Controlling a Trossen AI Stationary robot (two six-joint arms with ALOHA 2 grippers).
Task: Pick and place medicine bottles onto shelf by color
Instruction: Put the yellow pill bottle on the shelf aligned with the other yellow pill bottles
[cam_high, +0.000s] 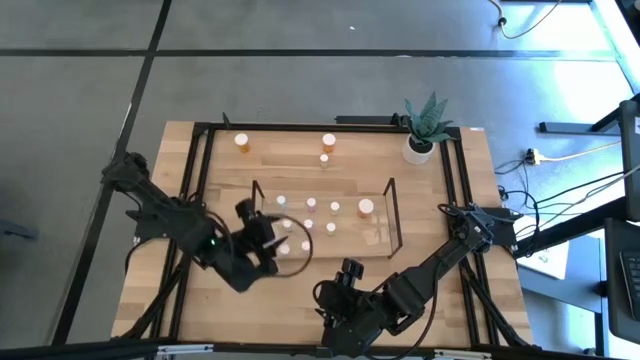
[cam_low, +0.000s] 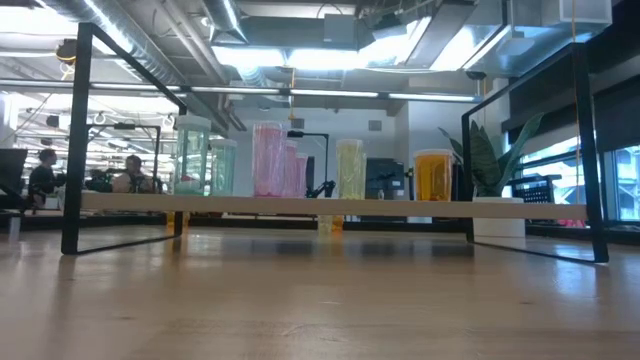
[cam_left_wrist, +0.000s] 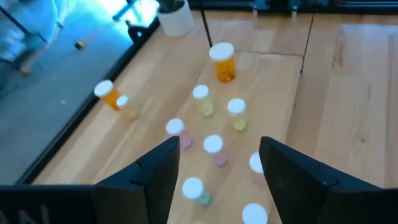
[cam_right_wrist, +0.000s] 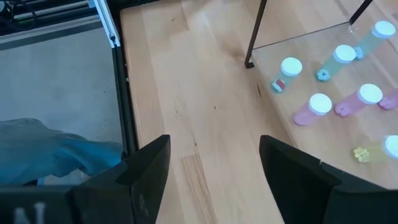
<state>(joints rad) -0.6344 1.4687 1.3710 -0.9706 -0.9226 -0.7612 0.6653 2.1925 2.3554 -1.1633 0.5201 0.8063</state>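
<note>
The left gripper (cam_high: 268, 240) hangs with its fingers apart, holding nothing (arm reaching in from the left); the right gripper (cam_high: 345, 272) waits near the front edge, likewise parted.

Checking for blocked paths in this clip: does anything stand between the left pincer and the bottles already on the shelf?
Nothing visible does. The left pincer hovers open above the clear shelf, and the white-capped medicine bottles stand directly beyond its fingers. Only other bottles crowd close around each one.

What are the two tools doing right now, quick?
Left tool: open, holding nothing, over the shelf.
Right tool: open, holding nothing.
</note>
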